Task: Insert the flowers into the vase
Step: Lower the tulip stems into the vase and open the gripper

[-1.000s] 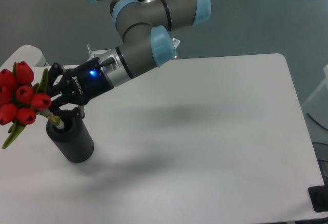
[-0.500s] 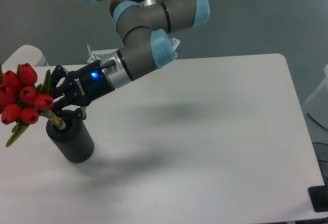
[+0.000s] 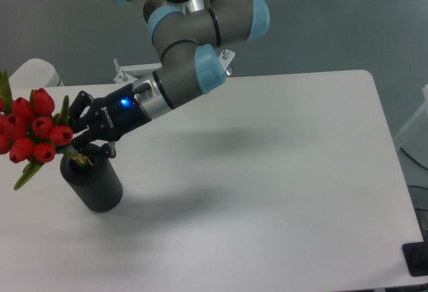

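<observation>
We note flowers (image 3: 33,128) lowered and more upright than second ago, stem ends now at vase (image 3: 91,182) bore; gripper (image 3: 79,139) shifted slightly right; fingers (image 3: 99,149) clamped on stems just above rim; vase stands at counter (image 3: 267,192) left edge; buds are above counter top.

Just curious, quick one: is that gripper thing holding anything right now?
Gripper: closed on the stems of the red tulip bunch, just above the black vase.
</observation>
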